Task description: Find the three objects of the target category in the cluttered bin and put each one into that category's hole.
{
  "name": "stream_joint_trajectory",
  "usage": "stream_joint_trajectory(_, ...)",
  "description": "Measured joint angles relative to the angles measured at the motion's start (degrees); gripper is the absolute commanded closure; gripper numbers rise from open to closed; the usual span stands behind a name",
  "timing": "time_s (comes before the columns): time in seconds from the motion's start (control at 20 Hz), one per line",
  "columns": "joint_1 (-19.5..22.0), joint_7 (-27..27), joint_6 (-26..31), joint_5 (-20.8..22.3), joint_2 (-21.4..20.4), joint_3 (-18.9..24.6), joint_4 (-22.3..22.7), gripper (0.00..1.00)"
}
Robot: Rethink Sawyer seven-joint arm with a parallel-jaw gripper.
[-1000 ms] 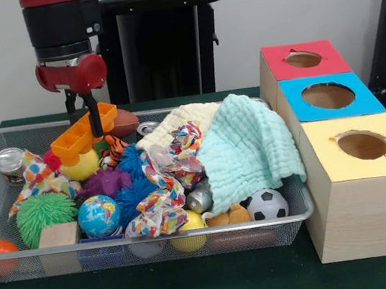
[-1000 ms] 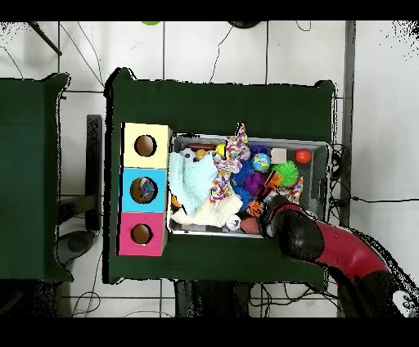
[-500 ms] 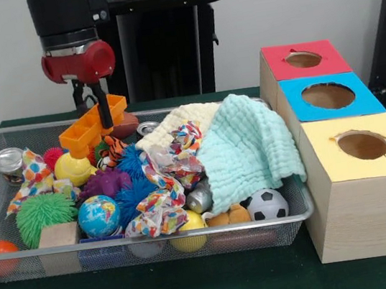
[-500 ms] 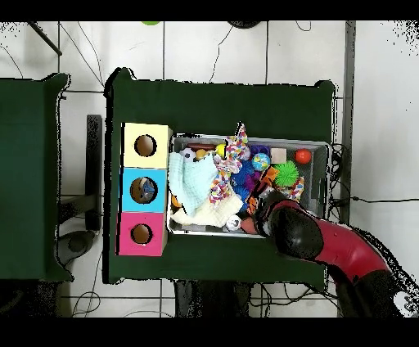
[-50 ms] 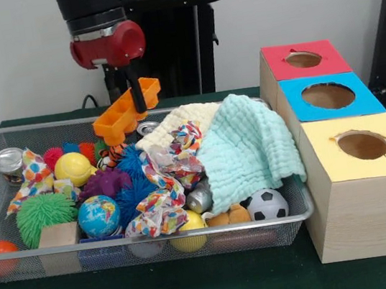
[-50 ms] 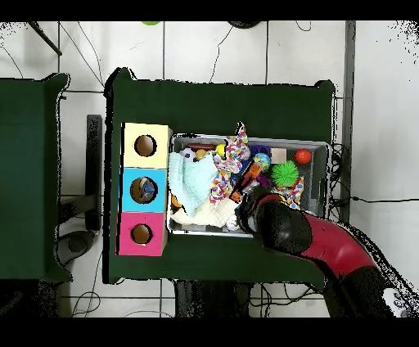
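The jaws are clamped on an orange tray, holding it tilted above the bin's far side, left of the boxes.

— What is different now?
— The gripper has carried the orange tray up out of the bin and sideways toward the boxes.
— And the toys below?
— The yellow ball lies uncovered now, and the tray hangs above the small can.
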State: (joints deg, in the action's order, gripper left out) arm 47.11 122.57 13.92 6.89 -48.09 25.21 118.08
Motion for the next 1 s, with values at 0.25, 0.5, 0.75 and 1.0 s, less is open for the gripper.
stream_joint_trajectory(0.25,-1.6,0.0,-0.1,-2.5,1.6,0.8,2.3,1.00)
stream_joint_trajectory(0.5,-3.5,0.0,-1.1,-3.1,3.9,0.8,3.8,1.00)
stream_joint_trajectory(0.75,-7.0,0.0,-6.9,-3.1,8.2,0.8,5.9,1.00)
stream_joint_trajectory(1.0,-10.2,0.0,-15.9,-3.2,12.5,-0.8,7.4,1.00)
